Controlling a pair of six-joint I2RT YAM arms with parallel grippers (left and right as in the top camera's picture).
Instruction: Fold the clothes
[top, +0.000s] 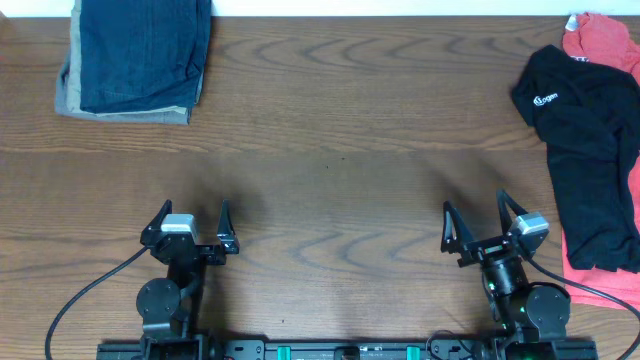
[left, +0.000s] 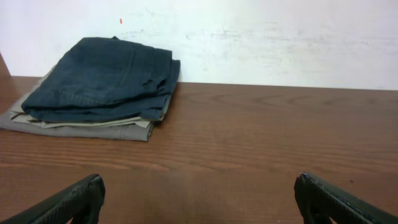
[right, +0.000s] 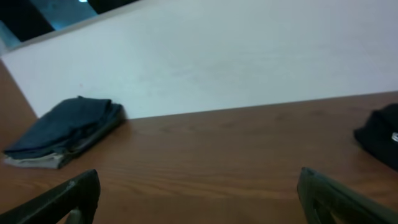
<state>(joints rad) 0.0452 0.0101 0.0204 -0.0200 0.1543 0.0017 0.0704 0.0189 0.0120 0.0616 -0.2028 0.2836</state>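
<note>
Left fingers (top: 156, 222) are spread wide with nothing between them, over the bench (top: 340, 150) at its near edge. Right fingers (top: 450, 226) are the same: spread, holding nothing, near edge, right side. Neither pair touches cloth.

In the far left corner we see folded navy shorts (top: 140, 50) stacked on folded khaki shorts (top: 66, 98). The khaki peeks out along the stack's left and front. The stack is well apart from both arms.

On the far right, a black tee (top: 590, 140) lies crumpled and unfolded, white logo (top: 546, 98) facing up, running down the bench's right edge. It overlaps a red garment (top: 600, 35), which shows past the tee's top and lower edge. Right fingers are near the tee but apart from it.
</note>
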